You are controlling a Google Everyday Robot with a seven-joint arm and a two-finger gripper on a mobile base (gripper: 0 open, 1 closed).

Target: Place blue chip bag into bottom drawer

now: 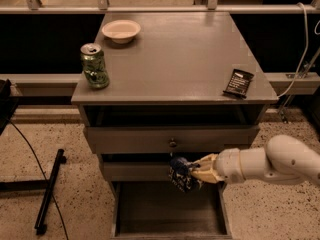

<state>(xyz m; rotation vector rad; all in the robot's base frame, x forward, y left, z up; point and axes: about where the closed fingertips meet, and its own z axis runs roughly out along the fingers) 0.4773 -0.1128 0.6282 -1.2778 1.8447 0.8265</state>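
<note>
The gripper (194,173) is clamped on one edge of the blue chip bag (179,177), holding it in the air just in front of the middle drawer (150,170) and above the rear part of the open bottom drawer (170,211).

The hold looks like a pinch on crumpled foil, so the bag could slip out early. It would probably land in the tray anyway, though a light bag let go from up here may bounce or come to rest against the drawer wall. Lowering close to the middle drawer's face could snag the bag.

No writing can be read on the bag, the green can (95,65) or the black packet (238,82) on the counter (180,59).
</note>
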